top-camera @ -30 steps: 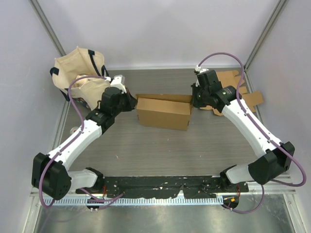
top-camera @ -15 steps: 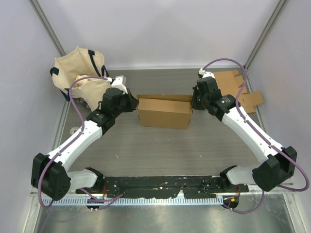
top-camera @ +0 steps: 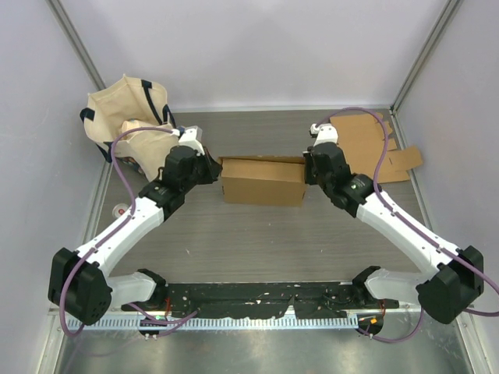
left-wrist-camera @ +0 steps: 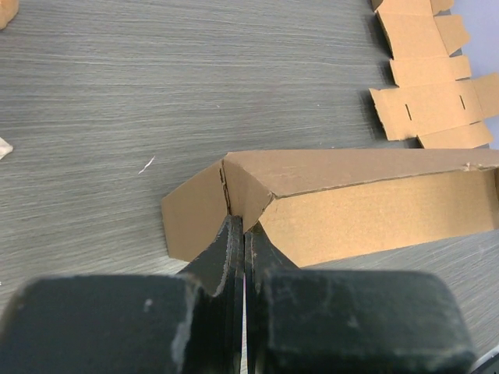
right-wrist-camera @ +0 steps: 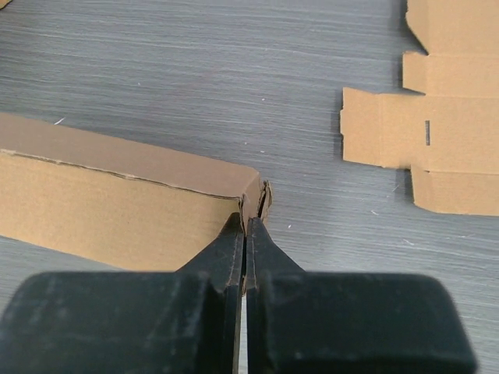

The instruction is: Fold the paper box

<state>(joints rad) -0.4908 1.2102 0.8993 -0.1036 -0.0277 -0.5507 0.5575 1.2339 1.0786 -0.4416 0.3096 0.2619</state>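
Brown cardboard paper box (top-camera: 262, 181) sits between the closed left gripper (left-wrist-camera: 243, 230) and closed right gripper (right-wrist-camera: 245, 226); best to push both end flaps inward evenly

The left gripper (left-wrist-camera: 244, 230) comes in from the bottom edge with its two black fingers pressed together. Their tips touch the near end of the paper box (left-wrist-camera: 374, 202), at the fold where an end flap (left-wrist-camera: 195, 214) stands open to the left. The long brown box is held up above the grey wood-grain table (left-wrist-camera: 156, 78). Flat cardboard blanks (left-wrist-camera: 425, 93) lie in the top right corner, well apart from the box.
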